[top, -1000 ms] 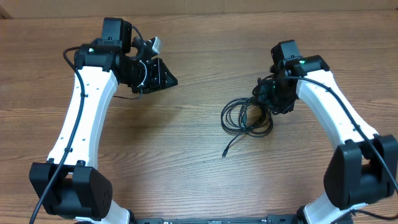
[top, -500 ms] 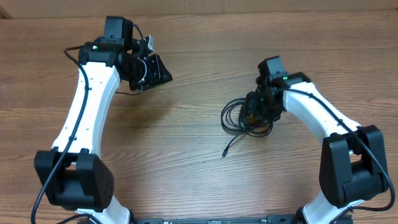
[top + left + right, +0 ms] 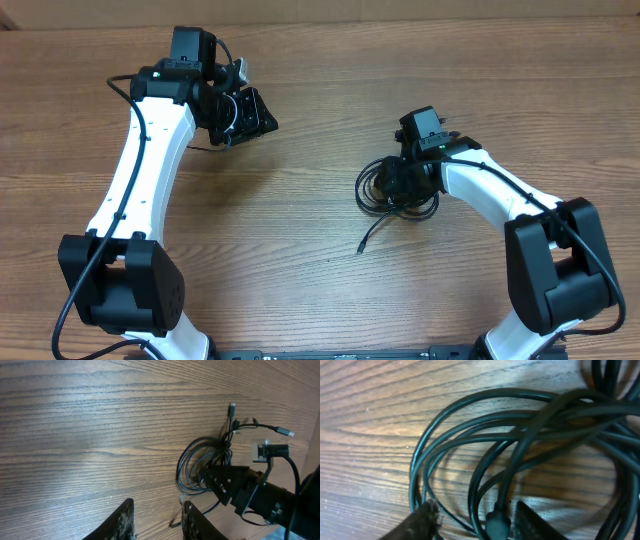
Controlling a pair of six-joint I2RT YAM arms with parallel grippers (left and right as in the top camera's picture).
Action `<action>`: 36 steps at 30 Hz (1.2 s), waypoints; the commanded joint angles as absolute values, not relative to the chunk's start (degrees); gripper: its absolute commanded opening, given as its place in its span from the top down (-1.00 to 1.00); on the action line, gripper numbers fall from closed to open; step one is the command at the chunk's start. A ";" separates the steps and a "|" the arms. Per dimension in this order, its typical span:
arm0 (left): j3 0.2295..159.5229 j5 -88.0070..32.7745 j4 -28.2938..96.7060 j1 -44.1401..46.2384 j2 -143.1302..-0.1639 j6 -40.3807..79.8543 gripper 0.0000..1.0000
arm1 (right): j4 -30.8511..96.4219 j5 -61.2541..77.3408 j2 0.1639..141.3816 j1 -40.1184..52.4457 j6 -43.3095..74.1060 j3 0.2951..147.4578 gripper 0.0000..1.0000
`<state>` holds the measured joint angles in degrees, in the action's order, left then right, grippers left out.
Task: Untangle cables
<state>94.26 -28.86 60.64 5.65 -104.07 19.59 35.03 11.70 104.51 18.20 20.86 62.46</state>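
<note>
Cables, overhead: a black tangle of cables (image 3: 372,190) lies right of centre on the wooden table (image 3: 300,280), with one loose end trailing toward the lower middle of the frame.
Right gripper, overhead: the right gripper (image 3: 402,181) is down over the right part of the tangle; from here its opening is hidden.
Left gripper, overhead: the left gripper (image 3: 264,120) sits in the upper left, well apart from the tangle, with nothing in it.
Left wrist, gripper: two fingertips (image 3: 125,520) show at the bottom edge, parted, with a loose cable end on the wood seen in the gap.
Left wrist, cables: the coil lies in the right half of the frame, with two plug ends toward the upper right. The other arm's black gripper reaches into it from the lower right.
Right wrist, gripper: the fingers (image 3: 422,521) stand apart at the bottom edge, left and right, not clamped on anything.
Right wrist, cables: looping strands fill the frame. One strand with a thicker end lies in the gap between the fingers, and I cannot tell whether a pad touches it.
</note>
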 commanded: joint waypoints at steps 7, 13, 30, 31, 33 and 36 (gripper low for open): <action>95.35 -28.53 60.71 6.59 -104.57 20.34 0.35 | 31.20 10.94 108.01 18.41 20.86 61.54 0.40; 95.35 -30.50 61.01 6.94 -104.57 20.36 0.32 | 31.29 9.23 110.19 18.41 20.51 61.34 0.84; 95.35 -55.72 61.67 6.66 -104.57 1.17 -0.12 | 48.38 40.14 97.76 18.41 21.67 85.19 0.93; 95.35 -56.99 61.63 6.66 -104.57 0.58 -0.15 | 48.38 40.12 97.21 18.41 23.11 85.62 0.93; 95.35 -58.17 61.67 6.66 -104.57 0.10 -0.18 | 48.29 39.90 96.42 18.41 25.96 85.80 0.93; 95.35 -58.15 61.71 6.68 -104.57 0.60 -0.21 | 48.62 39.57 96.31 18.41 27.68 85.80 0.93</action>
<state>94.26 -54.22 61.71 6.68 -104.07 2.79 48.10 38.15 96.40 18.20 24.03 85.21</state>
